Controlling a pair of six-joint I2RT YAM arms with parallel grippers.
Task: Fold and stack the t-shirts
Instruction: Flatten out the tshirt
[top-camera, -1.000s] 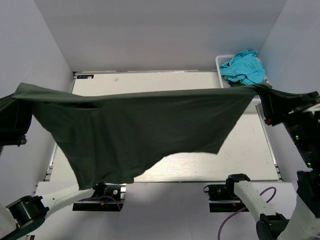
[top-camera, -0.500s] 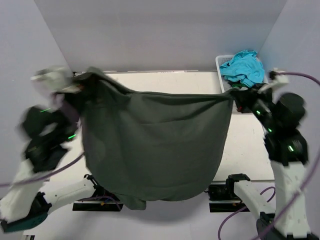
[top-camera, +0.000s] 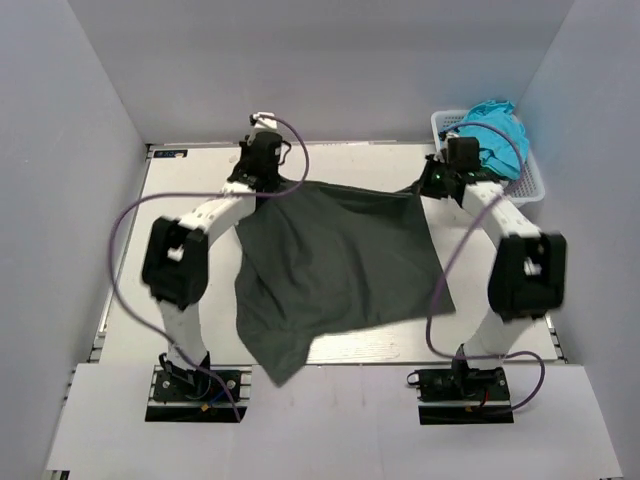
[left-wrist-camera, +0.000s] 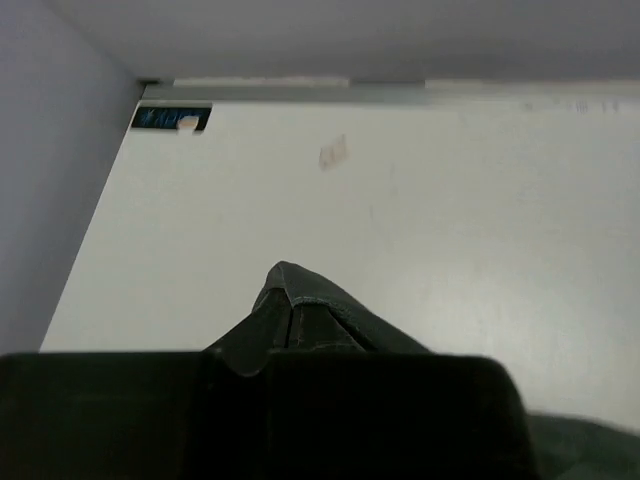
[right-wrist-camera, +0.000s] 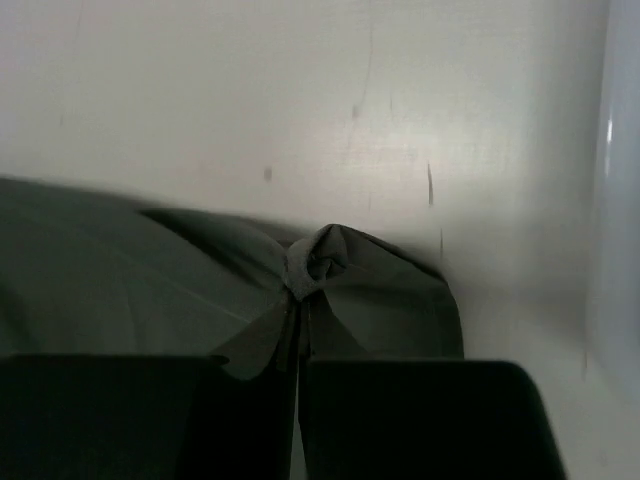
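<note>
A dark charcoal-grey t-shirt (top-camera: 335, 265) is held spread over the table, its near end hanging over the front edge. My left gripper (top-camera: 262, 180) is shut on its far left corner, seen as a cloth peak in the left wrist view (left-wrist-camera: 300, 310). My right gripper (top-camera: 432, 185) is shut on its far right corner, bunched between the fingers in the right wrist view (right-wrist-camera: 315, 265). Both grippers are low over the table's far part. A turquoise t-shirt (top-camera: 490, 125) lies in the basket.
A white lattice basket (top-camera: 528, 170) stands at the far right corner, close to my right gripper. Its wall shows at the right edge of the right wrist view (right-wrist-camera: 615, 250). Grey walls enclose the table on three sides.
Both arms swung forward and down from high at the sides to the table's far part. The dark shirt, held stretched in the air before, is now being lowered to the table.
</note>
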